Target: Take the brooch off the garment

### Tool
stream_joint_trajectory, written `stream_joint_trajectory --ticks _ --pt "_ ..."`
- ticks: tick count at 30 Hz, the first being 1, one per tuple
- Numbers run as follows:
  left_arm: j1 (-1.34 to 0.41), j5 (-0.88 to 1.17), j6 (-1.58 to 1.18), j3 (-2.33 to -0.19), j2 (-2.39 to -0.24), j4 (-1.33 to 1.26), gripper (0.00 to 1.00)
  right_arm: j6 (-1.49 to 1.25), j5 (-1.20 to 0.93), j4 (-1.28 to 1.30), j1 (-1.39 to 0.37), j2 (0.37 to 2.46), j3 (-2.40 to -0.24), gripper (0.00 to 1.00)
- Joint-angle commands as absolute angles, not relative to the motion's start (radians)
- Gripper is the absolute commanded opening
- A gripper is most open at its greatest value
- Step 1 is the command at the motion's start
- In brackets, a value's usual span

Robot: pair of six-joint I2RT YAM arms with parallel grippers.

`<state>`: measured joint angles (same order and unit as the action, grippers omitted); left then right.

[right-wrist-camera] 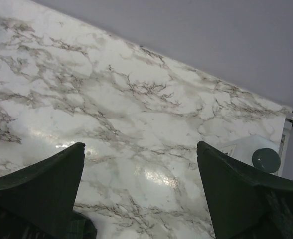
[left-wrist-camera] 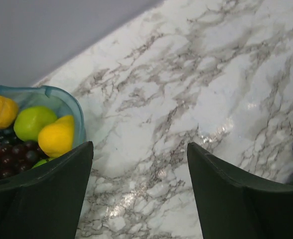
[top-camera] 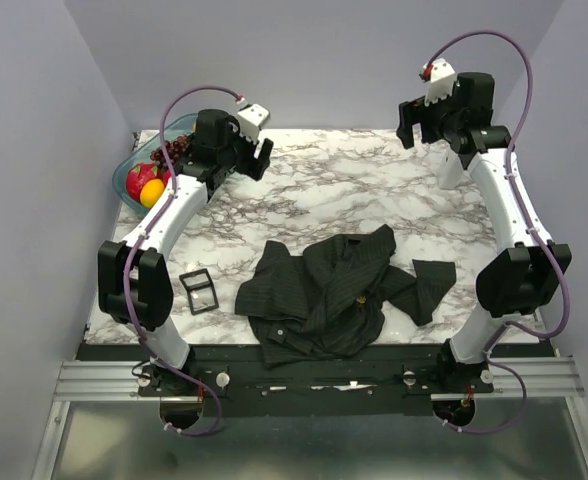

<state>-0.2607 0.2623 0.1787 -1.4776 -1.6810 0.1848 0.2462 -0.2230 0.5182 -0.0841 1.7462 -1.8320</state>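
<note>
The black pinstriped shirt [top-camera: 324,290] lies crumpled at the near middle of the marble table. A tiny gold brooch [top-camera: 363,298] sits on its right front. My left gripper [top-camera: 257,160] is raised at the back left, far from the shirt; its jaws stand wide apart and empty over bare marble in the left wrist view [left-wrist-camera: 139,159]. My right gripper [top-camera: 429,135] is raised at the back right, open and empty, over marble in the right wrist view [right-wrist-camera: 140,157]. A dark bit of the shirt [right-wrist-camera: 81,229] shows at that view's lower left.
A teal bowl [top-camera: 134,170] of fruit stands at the back left corner; it also shows in the left wrist view [left-wrist-camera: 62,102]. A small open black case lies left of the shirt. Grey walls enclose the table [top-camera: 324,190] on three sides.
</note>
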Motion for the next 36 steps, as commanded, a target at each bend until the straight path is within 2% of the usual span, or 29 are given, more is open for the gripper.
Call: stream_joint_trajectory --ticks 1,5,9,13,15,20,24,30,36 --pt "-0.255 0.431 0.333 -1.457 -1.678 0.397 0.83 0.426 -0.305 0.545 -0.091 1.709 -1.734 1.0" --pt "-0.255 0.483 0.522 -1.466 -1.703 0.567 0.81 0.63 -0.423 0.616 -0.091 1.68 -1.637 1.0" --pt "-0.255 0.506 0.676 -1.428 -1.678 0.649 0.81 1.03 -0.546 0.852 -0.091 1.706 -1.632 0.98" --pt "-0.255 0.509 0.758 -1.396 -1.663 0.724 0.8 1.297 -0.538 1.145 -0.089 1.795 -1.677 0.81" --pt "-0.255 0.499 0.768 -1.397 -1.672 0.759 0.78 1.386 -0.537 1.199 -0.087 1.836 -1.684 0.78" --pt "-0.255 0.492 0.767 -1.376 -1.674 0.759 0.76 1.463 -0.566 1.207 -0.089 1.897 -1.661 0.75" --pt "-0.255 0.508 0.758 -1.377 -1.664 0.778 0.76 1.495 -0.571 1.249 -0.089 1.997 -1.729 0.71" --pt "-0.262 0.542 0.874 -1.39 -1.634 1.008 0.76 1.555 -0.568 1.324 -0.094 2.101 -1.787 0.66" --pt "-0.264 0.476 0.904 -1.296 -1.569 0.977 0.76 1.526 -0.578 1.321 -0.103 2.157 -1.795 0.53"
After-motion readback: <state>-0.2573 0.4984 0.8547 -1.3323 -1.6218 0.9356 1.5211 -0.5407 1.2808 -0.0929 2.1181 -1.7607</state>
